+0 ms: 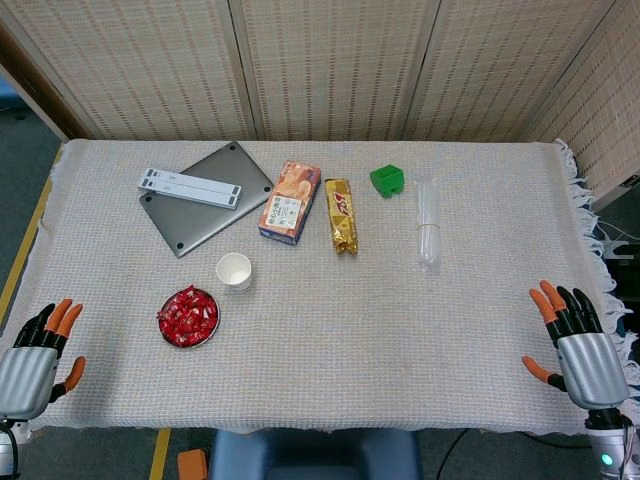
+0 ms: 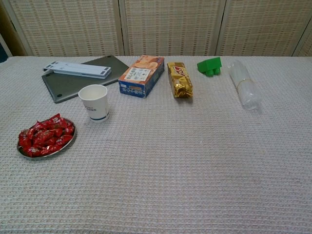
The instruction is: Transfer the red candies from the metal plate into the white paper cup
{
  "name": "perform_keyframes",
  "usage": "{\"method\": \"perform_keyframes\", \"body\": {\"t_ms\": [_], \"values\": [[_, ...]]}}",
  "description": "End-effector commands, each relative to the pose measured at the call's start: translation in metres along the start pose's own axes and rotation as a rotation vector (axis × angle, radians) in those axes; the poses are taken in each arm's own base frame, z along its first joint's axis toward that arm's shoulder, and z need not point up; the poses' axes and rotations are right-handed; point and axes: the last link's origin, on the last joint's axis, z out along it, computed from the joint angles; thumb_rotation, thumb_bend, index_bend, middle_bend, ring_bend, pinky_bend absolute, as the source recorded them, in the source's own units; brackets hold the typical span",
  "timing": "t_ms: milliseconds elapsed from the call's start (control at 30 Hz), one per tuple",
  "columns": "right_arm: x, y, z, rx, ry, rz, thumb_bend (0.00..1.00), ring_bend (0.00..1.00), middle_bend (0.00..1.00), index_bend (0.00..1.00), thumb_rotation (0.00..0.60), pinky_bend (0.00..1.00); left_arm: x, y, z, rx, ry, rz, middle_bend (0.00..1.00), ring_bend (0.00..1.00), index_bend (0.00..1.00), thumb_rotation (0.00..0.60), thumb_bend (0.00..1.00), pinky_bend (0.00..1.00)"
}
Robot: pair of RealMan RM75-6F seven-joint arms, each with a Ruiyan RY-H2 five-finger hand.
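A pile of red candies (image 1: 187, 315) (image 2: 45, 136) fills a small metal plate (image 1: 207, 335) (image 2: 66, 145) at the front left of the table. Just behind it, slightly to the right, stands an upright white paper cup (image 1: 234, 271) (image 2: 94, 102) with nothing visible in it. My left hand (image 1: 38, 358) hovers at the table's front left corner, well left of the plate, fingers apart and holding nothing. At the front right edge my right hand (image 1: 577, 346) is also spread and holds nothing. Neither hand appears in the chest view.
Along the back lie a grey laptop (image 1: 205, 194) with a white bar (image 1: 190, 185) on it, a biscuit box (image 1: 290, 202), a gold snack packet (image 1: 341, 215), a green block (image 1: 386, 179) and a sleeve of clear plastic cups (image 1: 428, 222).
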Motion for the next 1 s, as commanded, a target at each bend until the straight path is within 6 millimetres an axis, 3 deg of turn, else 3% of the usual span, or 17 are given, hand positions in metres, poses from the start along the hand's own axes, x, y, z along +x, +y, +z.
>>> {"method": "perform_keyframes", "body": {"t_ms": [33,133,200,300,733,900,1000], "values": [[0.0,0.0,0.0,-0.004,-0.003,0.0,0.06,0.0,0.0,0.0,0.6,0.0,0.0,0.002,-0.001,-0.007,0.005,0.001,0.0,0.0,0.0,0.6,0.43,0.15],[-0.001,0.0,0.0,-0.008,-0.011,-0.007,0.06,0.0,0.0,0.0,0.6,0.0,-0.003,0.007,-0.003,-0.018,-0.007,-0.007,0.0,0.0,0.0,0.6,0.43,0.23],[-0.002,0.0,0.001,-0.011,-0.014,-0.011,0.06,0.0,0.0,0.0,0.6,0.0,-0.005,0.013,-0.002,-0.047,-0.022,-0.031,0.0,0.0,0.0,0.6,0.44,0.36],[-0.003,0.0,0.002,-0.018,-0.017,-0.016,0.06,0.0,0.0,0.0,0.6,0.0,-0.011,0.024,0.002,-0.09,-0.047,-0.011,0.0,0.0,0.0,0.6,0.43,0.47],[-0.004,0.006,0.007,-0.04,-0.055,-0.029,0.06,0.0,0.0,0.0,0.6,0.0,-0.043,0.074,0.036,-0.209,-0.264,0.056,0.0,0.01,0.0,0.6,0.43,0.51],[-0.008,0.008,0.008,-0.053,-0.088,-0.034,0.06,0.0,0.0,0.0,0.6,0.0,-0.052,0.09,0.057,-0.245,-0.262,0.079,0.0,0.02,0.0,0.6,0.43,0.58],[-0.008,0.009,0.008,-0.057,-0.12,-0.026,0.06,0.0,0.0,0.0,0.6,0.0,-0.056,0.101,0.071,-0.278,-0.187,0.091,0.02,0.1,0.0,0.6,0.43,0.66]]}}
